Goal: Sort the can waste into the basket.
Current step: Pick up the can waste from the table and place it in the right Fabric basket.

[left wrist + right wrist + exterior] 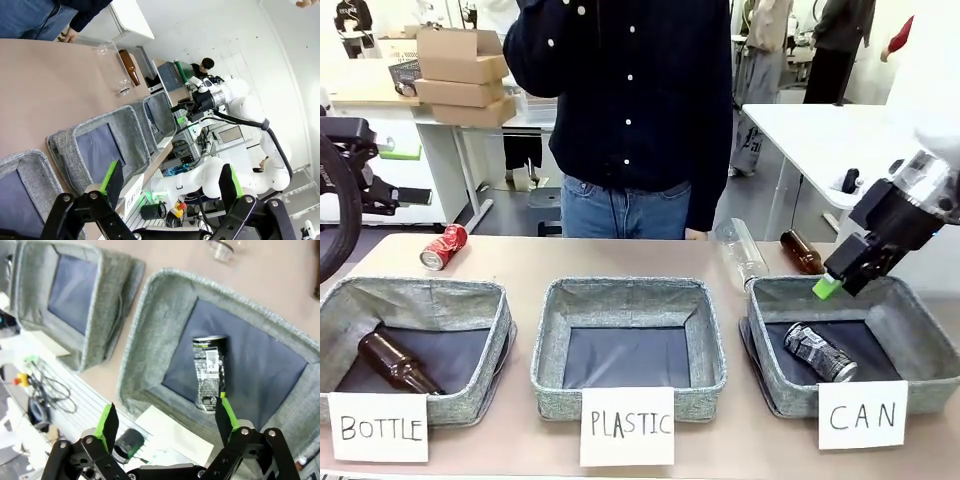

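Cans are lying well apart. The black and silver can [819,352] is resting on its side on the dark lining of the basket [920,335] carrying the CAN sign [862,414], at the right end of the near row. The red can [444,246] is lying on its side on the bare table [620,262] at the far left, behind the BOTTLE basket [420,292].

The right gripper [840,280] is hanging tilted over the CAN basket, one green pad [827,288] just above the rim. In the right wrist view its jaws are standing wide apart and gripping nothing, with the black and silver can lying below them, clear of both fingers.

The left gripper [170,170] is likewise gaping wide and holding nothing, its wrist camera looking across the table along the row of baskets.

A brown bottle [398,363] is lying inside the BOTTLE basket, while the PLASTIC basket [630,290] in the middle is showing only its dark lining. A clear plastic bottle [742,252] and a second brown bottle [802,252] are lying on the table just behind the basket. A person [630,100] in a dark shirt and jeans is standing at the far edge.
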Controlling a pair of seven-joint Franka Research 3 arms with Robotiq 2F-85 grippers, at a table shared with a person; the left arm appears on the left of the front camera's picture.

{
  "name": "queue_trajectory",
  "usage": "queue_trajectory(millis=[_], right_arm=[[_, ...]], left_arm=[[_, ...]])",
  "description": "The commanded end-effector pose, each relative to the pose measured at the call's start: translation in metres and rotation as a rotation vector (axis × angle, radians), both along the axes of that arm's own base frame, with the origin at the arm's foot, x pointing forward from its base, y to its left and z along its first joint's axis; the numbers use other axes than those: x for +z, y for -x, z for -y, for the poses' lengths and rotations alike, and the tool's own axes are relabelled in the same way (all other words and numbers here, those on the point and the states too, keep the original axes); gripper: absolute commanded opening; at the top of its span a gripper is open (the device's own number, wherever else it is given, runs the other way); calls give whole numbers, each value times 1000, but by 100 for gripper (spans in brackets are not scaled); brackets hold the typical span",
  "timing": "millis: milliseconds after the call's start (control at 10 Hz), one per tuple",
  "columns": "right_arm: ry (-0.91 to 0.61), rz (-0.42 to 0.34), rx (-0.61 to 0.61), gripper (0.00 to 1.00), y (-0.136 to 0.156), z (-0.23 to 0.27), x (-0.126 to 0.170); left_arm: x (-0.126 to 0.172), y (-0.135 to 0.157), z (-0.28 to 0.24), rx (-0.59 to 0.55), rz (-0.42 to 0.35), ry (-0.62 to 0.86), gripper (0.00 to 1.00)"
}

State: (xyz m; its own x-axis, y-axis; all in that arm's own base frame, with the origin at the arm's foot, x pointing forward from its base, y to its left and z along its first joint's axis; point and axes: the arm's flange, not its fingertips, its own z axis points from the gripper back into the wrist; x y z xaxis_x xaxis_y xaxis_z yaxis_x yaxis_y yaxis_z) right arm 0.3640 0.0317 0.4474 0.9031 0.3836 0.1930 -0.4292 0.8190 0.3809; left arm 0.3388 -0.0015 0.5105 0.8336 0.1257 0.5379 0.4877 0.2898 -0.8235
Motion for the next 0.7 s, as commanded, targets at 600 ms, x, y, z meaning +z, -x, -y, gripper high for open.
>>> queue_trajectory(millis=[600], right_arm=[[-1540, -162, -233, 100, 2, 11, 46]], left_arm=[[0, -1, 1, -7, 24, 17, 100]])
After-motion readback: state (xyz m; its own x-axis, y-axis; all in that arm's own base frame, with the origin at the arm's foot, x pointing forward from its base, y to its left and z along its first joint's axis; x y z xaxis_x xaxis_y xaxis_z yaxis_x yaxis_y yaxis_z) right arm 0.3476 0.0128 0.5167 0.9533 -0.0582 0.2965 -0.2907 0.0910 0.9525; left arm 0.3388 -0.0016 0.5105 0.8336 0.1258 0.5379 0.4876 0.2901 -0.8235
